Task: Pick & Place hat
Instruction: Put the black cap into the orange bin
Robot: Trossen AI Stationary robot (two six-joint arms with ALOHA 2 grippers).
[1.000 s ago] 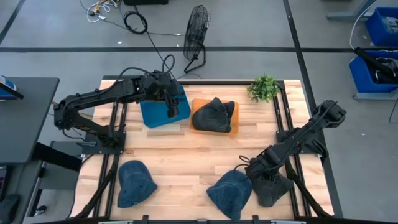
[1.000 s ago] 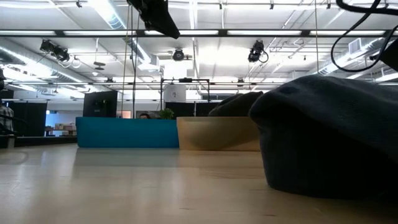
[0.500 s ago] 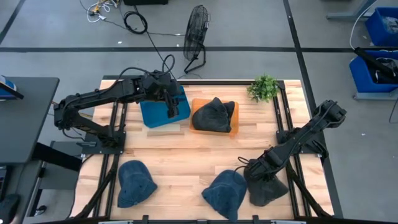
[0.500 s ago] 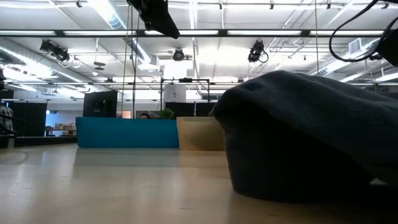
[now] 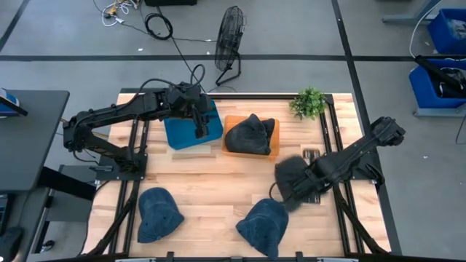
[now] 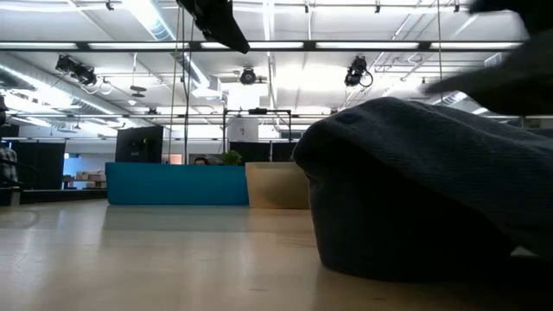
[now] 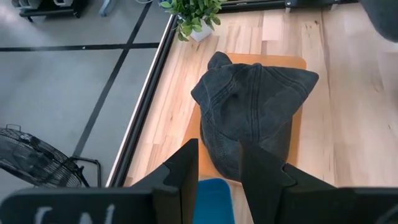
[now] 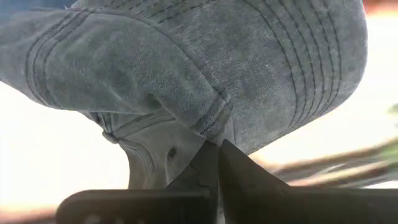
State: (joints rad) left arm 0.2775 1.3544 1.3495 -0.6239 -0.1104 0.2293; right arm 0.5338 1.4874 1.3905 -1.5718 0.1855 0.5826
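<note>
Wooden tabletop (image 5: 211, 182) carries two blue hats near its front edge and a dark hat on the orange tray (image 5: 273, 143). I see my right gripper (image 5: 301, 183) clenched on a grey hat (image 5: 290, 180), its fabric pinched between the jaws, now lifted off the table toward the middle. My left gripper (image 5: 201, 124) hangs over the blue bin (image 5: 191, 129), jaws slightly parted.

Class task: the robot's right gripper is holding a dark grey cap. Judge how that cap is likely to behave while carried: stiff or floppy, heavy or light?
The dark grey cap is probably floppy: its fabric folds where the right gripper pinches it. It seems light, hanging from one thin fold. It may swing, gripped at one edge only.
</note>
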